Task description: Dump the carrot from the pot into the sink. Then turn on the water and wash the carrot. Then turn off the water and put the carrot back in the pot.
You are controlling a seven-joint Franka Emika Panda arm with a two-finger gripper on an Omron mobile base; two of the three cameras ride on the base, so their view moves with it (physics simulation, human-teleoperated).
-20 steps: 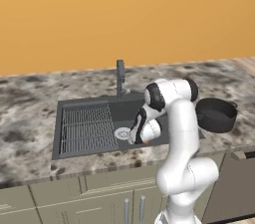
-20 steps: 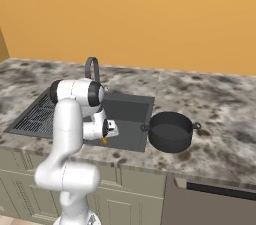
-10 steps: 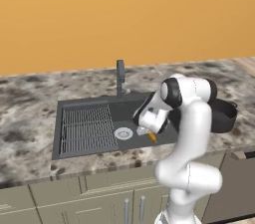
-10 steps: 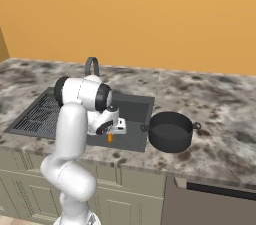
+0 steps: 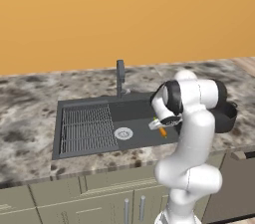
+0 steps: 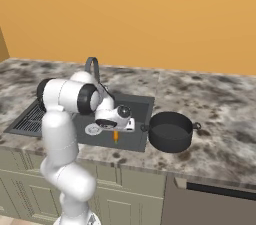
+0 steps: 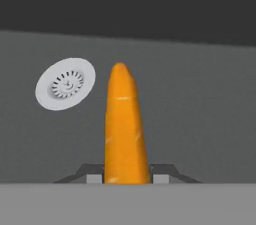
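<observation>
The orange carrot (image 7: 122,129) is clamped between my two dark fingertips and points away from the hand over the sink floor. It hangs down from the gripper (image 5: 160,127) above the right half of the dark sink (image 5: 137,111), right of the silver drain (image 5: 123,133). From the right base camera the carrot (image 6: 116,136) dangles below the gripper (image 6: 118,128), with the dark pot (image 6: 170,131) on the counter just to its right. The pot (image 5: 225,116) is partly hidden behind my arm. Drain (image 7: 65,84) lies left of the carrot.
A dark faucet (image 5: 120,74) stands at the back edge of the sink, and a wire rack (image 5: 88,127) fills the left half. Speckled stone counter (image 6: 215,119) surrounds the basin. Cabinet fronts (image 5: 104,198) run below.
The arm has lifted and swung right with the carrot held, raising it from the sink floor toward the pot side.
</observation>
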